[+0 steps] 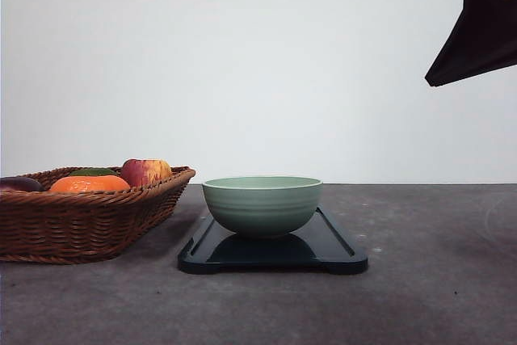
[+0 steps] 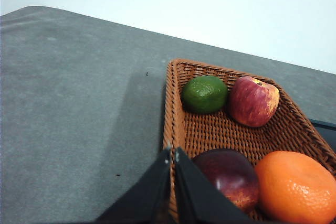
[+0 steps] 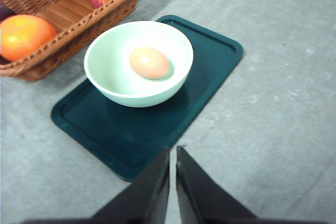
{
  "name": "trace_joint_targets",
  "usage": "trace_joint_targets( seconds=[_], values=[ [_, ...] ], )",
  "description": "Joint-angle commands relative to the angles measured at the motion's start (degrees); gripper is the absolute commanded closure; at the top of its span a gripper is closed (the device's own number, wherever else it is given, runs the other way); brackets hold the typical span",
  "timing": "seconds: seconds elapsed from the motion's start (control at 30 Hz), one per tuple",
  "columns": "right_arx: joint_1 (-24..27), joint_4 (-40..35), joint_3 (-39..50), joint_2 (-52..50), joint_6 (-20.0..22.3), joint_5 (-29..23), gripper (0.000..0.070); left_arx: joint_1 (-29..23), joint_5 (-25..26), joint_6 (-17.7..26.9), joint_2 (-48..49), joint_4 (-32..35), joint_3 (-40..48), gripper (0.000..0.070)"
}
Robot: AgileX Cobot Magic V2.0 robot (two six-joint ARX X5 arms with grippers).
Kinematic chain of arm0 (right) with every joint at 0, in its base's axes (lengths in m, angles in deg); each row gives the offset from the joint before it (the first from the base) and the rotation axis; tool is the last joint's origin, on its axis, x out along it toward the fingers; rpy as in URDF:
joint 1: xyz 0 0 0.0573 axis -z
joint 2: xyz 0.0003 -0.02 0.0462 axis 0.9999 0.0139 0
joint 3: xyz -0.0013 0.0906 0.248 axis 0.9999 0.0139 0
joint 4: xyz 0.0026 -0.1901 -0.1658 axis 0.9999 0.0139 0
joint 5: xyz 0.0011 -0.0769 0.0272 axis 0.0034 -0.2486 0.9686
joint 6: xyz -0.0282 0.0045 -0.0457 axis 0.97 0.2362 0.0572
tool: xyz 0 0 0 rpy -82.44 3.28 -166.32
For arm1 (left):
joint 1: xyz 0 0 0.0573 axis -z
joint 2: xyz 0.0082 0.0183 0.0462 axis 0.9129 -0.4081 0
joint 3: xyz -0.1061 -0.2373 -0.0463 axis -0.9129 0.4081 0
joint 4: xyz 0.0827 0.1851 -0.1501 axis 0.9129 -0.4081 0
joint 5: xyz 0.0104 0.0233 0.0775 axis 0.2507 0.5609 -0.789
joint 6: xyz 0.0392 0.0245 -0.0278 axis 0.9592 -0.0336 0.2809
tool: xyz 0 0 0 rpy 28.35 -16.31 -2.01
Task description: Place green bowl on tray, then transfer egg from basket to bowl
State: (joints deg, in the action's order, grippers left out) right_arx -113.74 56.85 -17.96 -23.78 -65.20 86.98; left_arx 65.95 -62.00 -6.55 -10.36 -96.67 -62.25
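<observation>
Nearest you, the right end effector (image 3: 172, 153) hangs to the right of the tray, fingers nearly together and holding nothing. Just past it the green bowl (image 3: 115, 85) sits on the tray with the egg (image 3: 149, 62) inside. Beyond, the left end effector (image 2: 172, 155) hovers pinched narrow and empty over the basket (image 2: 220, 129) rim (apple (image 2: 253, 100), orange (image 2: 294, 187) and lime (image 2: 205, 94) inside) on the grey bench (image 1: 420, 296).

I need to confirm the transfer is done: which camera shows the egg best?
The right wrist view: it looks down into the green bowl on the tray, where the egg lies. From the front, the bowl's wall hides its inside. The left wrist view faces the basket.
</observation>
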Motion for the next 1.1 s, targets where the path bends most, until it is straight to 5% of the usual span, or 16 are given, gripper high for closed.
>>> trace_joint_targets(
  seconds=[0.0, 0.33, 0.6, 1.07],
  values=[
    [0.37, -0.63, 1.04, -1.74, 1.44, -0.79, 0.0687, -0.02, -0.17, 0.02, 0.07, 0.76, 1.11, 0.0700],
    [12.17, -10.77, 20.81, -26.28, -0.94, -1.35, 0.0687, -0.02, -0.18, 0.02, 0.07, 0.76, 1.11, 0.0700],
    [19.30, -11.71, 29.86, -41.28, -3.56, -2.55, 0.0687, -0.02, -0.17, 0.02, 0.07, 0.76, 1.11, 0.0700],
    [21.53, -10.75, 32.37, -45.93, -5.33, -7.66, 0.0687, -0.02, -0.20, 0.02, 0.07, 0.76, 1.11, 0.0700]
  ],
)
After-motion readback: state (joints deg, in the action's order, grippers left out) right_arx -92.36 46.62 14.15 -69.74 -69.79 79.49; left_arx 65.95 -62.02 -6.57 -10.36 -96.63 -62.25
